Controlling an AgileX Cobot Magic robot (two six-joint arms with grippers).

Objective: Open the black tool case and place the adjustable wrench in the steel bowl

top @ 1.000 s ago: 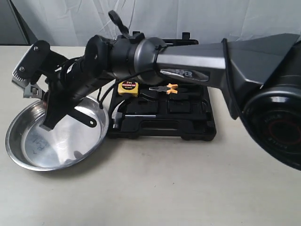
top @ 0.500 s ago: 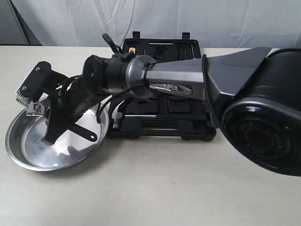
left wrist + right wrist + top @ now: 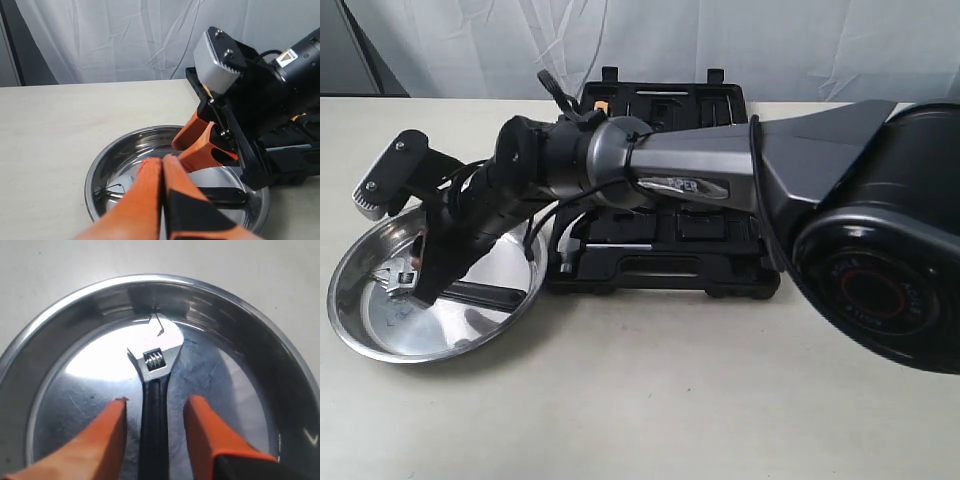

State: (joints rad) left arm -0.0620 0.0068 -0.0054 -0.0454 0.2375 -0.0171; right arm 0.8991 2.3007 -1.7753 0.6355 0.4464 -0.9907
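Observation:
The adjustable wrench (image 3: 154, 365) lies flat in the steel bowl (image 3: 260, 320), silver head away from the wrist, black handle running back between my right gripper's (image 3: 157, 401) open orange fingers, which do not touch it. In the exterior view the right arm reaches across to the bowl (image 3: 360, 330) at the left, its gripper (image 3: 420, 275) just above the wrench (image 3: 480, 293). The black tool case (image 3: 660, 262) stands open behind the arm. My left gripper (image 3: 162, 160) is shut on nothing, raised well short of the bowl.
A claw hammer (image 3: 582, 246) still sits in the case's tray. The case lid (image 3: 665, 100) leans back toward the white curtain. The right arm's large body (image 3: 880, 230) covers the right side of the table.
Half a second ago the right gripper held the wrench tilted above the bowl. Now its fingers are apart and the wrench lies on the bowl's floor. The bowl has shifted slightly.

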